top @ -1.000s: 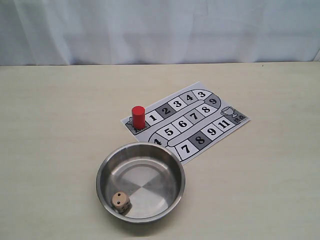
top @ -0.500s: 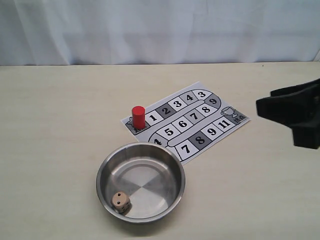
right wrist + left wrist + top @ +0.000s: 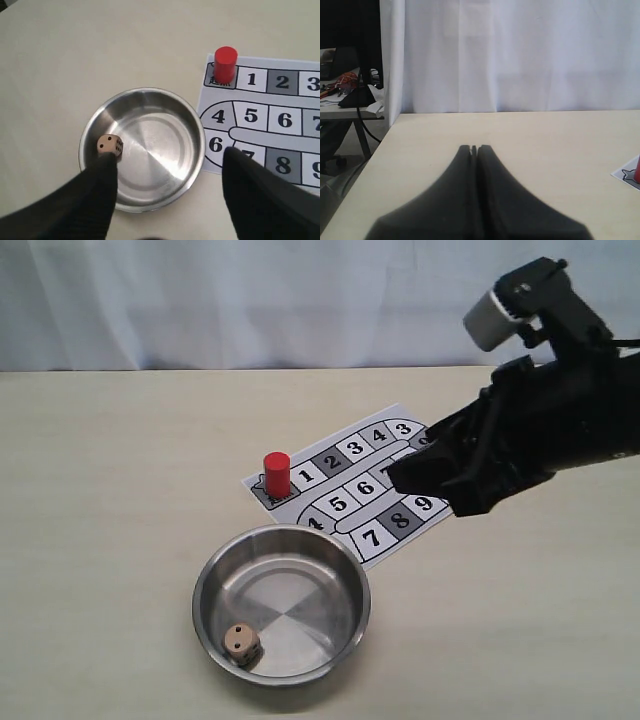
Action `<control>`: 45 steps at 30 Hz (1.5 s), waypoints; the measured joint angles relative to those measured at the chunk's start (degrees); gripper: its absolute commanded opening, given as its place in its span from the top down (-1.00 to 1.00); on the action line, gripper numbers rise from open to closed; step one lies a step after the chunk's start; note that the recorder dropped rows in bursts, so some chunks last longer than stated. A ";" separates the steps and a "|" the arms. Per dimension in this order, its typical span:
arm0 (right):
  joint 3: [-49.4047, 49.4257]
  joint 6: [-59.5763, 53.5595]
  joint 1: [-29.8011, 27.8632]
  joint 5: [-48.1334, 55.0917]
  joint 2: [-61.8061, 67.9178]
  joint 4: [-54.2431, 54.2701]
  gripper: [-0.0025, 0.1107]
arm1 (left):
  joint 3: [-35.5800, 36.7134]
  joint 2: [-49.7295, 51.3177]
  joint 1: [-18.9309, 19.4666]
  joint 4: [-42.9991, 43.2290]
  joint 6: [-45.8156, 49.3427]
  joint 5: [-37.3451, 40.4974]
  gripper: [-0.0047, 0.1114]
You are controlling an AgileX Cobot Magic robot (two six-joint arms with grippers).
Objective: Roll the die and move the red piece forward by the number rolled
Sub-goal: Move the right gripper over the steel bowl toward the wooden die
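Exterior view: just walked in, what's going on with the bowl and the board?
Nobody is holding anything yet. The right tool hangs open and empty above the board, with the steel bowl framed between its fingers in the right wrist view. The die lies inside the bowl against its wall. The red piece stands upright on the grey square just before 1. The left tool is shut, off to the side over the bare table.
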 measured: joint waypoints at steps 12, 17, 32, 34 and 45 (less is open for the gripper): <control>-4.80 -15.07 11.02 -2.38 11.55 -1.77 -0.07 | 0.00 0.00 0.00 0.00 0.00 0.00 0.92; -4.91 -20.22 17.08 -12.35 16.34 -1.77 -0.07 | 0.00 0.00 0.00 0.00 0.00 0.00 0.92; -14.74 -39.50 19.51 -3.99 33.40 -3.35 0.09 | 0.00 0.00 0.00 0.00 0.00 0.00 0.92; -14.74 -43.24 19.51 -4.59 34.68 -3.15 0.22 | 0.00 0.00 0.00 0.00 0.00 0.00 0.92; -14.74 -47.47 24.74 -12.23 36.00 -4.90 -0.12 | 0.00 0.00 0.00 0.00 0.00 0.00 0.92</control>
